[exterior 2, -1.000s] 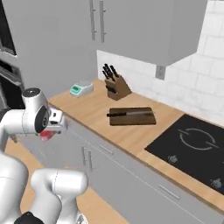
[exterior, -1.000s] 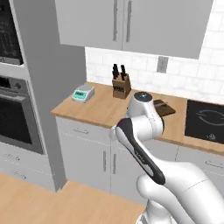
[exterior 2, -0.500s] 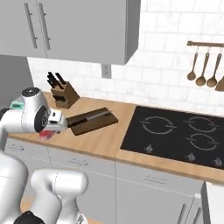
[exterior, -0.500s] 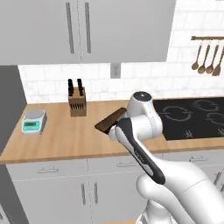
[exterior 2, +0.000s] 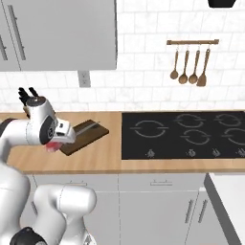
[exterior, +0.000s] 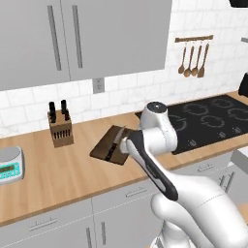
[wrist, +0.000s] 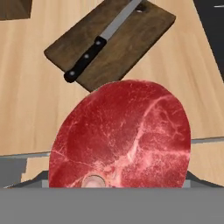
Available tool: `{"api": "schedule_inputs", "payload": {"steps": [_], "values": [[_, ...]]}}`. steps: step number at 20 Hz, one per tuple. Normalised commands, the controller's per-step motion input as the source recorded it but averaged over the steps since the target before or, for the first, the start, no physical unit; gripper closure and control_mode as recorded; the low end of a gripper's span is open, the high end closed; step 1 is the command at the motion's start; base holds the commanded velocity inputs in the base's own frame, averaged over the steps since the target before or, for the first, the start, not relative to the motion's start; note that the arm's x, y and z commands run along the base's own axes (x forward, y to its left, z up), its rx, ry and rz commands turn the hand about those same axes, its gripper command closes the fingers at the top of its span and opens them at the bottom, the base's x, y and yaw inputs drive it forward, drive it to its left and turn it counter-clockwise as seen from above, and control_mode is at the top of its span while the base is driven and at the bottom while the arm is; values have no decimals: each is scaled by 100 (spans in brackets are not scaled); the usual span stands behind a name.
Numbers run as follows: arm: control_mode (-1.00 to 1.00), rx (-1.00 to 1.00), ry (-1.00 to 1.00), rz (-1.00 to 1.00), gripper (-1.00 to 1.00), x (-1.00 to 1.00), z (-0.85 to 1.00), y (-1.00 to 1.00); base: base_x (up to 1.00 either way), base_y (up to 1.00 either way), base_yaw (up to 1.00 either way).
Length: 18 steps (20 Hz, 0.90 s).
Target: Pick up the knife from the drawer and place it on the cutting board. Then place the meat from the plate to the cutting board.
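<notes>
Closest to the hand camera is the meat (wrist: 124, 135). It is a big red-pink slab with pale white streaks and a small round bone at its lower edge. It hangs in the air right in front of the camera, above the near part of the table (wrist: 26, 100). In the right base view a bit of red (exterior 2: 50, 146) peeks out under the arm's hand, so the pincer (exterior 2: 53, 143) looks to be holding the meat with its jaws spread wide around it. The finger tips themselves are hidden.

I think the meat is soft and floppy, a bit wet and slippery, and not very heavy. It could sag or slide. A hold across the thick middle would be safest, and it should be laid down gently and flat.

The table is smooth, light brown wood with fine lines in it.

A little farther on lies the cutting board (wrist: 111, 41). It is flat, dark brown, stiff wood, shaped like a rectangle and turned at a slant. The knife (wrist: 98, 43) rests on it, slanting across it. Its handle (wrist: 85, 60) is black with small dots, and its blade (wrist: 121, 18) is thin, grey and hard.

Beyond the board stand a wooden knife block (exterior: 60, 128) on one side and a shiny black stove top (exterior 2: 186, 134) on the other.
</notes>
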Motion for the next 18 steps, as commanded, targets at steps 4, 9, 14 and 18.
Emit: {"api": "schedule_inputs", "payload": {"steps": [4, 9, 14, 18], "values": [[-100, 2, 1, -17, 100, 100, -15, 2, 0, 0, 0], [-100, 0, 4, -13, 100, 79, -21, 10, 0, 0, 0], [-100, 0, 9, -7, 100, 55, -33, 11, 0, 0, 0], [-100, 0, 8, -3, 100, 43, -35, 6, 0, 0, 0]]}}
